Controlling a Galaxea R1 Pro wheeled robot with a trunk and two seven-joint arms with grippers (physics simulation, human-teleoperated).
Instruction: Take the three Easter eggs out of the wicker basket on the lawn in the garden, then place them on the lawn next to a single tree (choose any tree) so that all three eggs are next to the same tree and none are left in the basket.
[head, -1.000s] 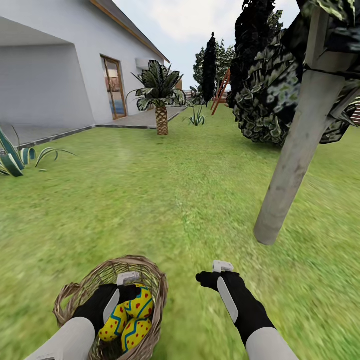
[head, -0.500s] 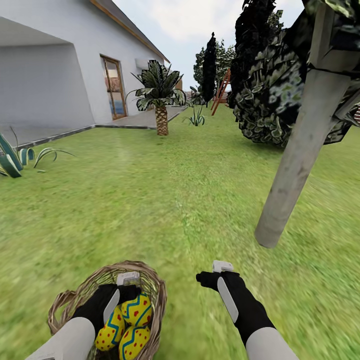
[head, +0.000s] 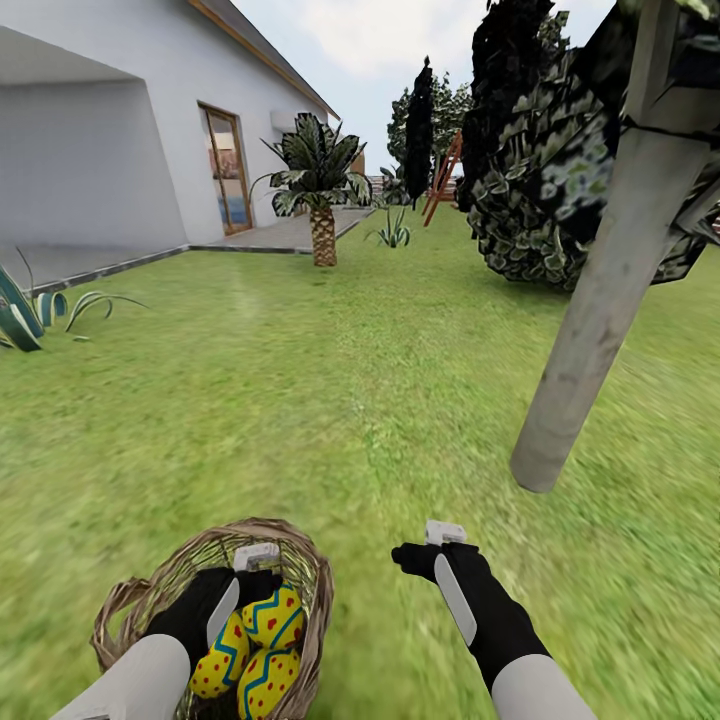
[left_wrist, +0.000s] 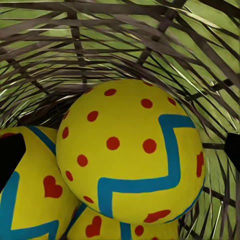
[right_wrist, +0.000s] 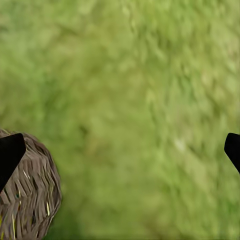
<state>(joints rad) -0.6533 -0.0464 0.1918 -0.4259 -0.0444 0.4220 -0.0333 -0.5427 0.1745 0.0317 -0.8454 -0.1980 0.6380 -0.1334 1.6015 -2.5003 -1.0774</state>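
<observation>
Basket: small round tan-brown woven wicker basket (head: 300, 585) stands on the mottled green lawn (head: 330, 400) at the near edge of the head view, well apart from the tree.
Eggs: three yellow Easter eggs with red dots and blue-green zigzag bands (head: 250, 645) lie piled inside the basket; the top egg (left_wrist: 131, 150) rests on the other two.
Left gripper: left gripper (head: 255, 560) is down inside the basket, fingers apart on either side of the top egg, not clamped.
Right gripper: right gripper (head: 440, 535) hovers over bare grass just beside the basket, fingers apart, empty.
Tree: pale grey smooth trunk (head: 590, 330) with dark speckled foliage, ahead to the right.
Risk, slip: smooth round egg may squirt from closing fingers.
Risk, tip: light basket may tilt if the gripper drags its wall.
Risk, roll: a released egg may roll away from the trunk.
</observation>
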